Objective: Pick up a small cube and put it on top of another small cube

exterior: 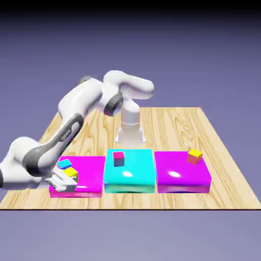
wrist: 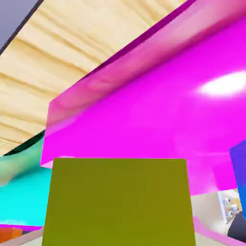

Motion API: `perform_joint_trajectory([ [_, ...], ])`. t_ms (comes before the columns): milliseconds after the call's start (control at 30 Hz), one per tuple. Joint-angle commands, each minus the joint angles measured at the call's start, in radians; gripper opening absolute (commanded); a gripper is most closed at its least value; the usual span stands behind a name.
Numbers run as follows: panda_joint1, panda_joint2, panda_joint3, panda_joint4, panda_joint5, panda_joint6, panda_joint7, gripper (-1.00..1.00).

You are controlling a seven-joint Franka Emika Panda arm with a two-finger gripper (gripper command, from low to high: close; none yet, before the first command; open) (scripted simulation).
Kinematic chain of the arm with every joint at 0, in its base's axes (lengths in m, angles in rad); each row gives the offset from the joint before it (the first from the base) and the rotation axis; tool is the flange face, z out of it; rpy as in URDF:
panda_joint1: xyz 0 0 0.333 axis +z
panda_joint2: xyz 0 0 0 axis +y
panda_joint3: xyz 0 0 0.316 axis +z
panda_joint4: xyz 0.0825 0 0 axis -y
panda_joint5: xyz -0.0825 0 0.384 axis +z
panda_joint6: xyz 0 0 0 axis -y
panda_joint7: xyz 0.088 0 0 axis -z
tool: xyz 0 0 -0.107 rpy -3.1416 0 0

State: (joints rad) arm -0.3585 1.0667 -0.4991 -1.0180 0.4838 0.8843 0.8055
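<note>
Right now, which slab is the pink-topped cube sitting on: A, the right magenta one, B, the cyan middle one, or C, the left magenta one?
B: in the exterior view the pink-topped cube sits on the cyan slab, between the two magenta ones.

Wooden table, plain blue-violet backdrop

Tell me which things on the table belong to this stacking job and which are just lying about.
Part of the job:
- yellow cube, at the gripper on the magenta slab at the exterior view's left
- cyan-topped cube, beside it on that slab

Lying about:
- pink-topped cube on the cyan slab
- yellow-topped cube with orange-red sides on the other magenta slab
</note>
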Motion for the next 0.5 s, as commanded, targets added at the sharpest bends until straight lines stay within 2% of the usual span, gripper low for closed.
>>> perform_joint_trajectory([
  [0, -0.016, -0.031, -0.012, -0.036, -0.021, -0.002, -0.027, -1.00],
  [100, -0.042, -0.082, -0.033, -0.097, -0.054, -0.006, -0.072, -1.00],
  [400, 0.056, -0.177, -0.047, -0.409, -0.072, 0.186, -0.112, -1.00],
  [433, 0.056, -0.177, -0.047, -0.409, -0.072, 0.186, -0.112, 1.00],
  [467, 0.056, -0.177, -0.047, -0.409, -0.072, 0.186, -0.112, 1.00],
])
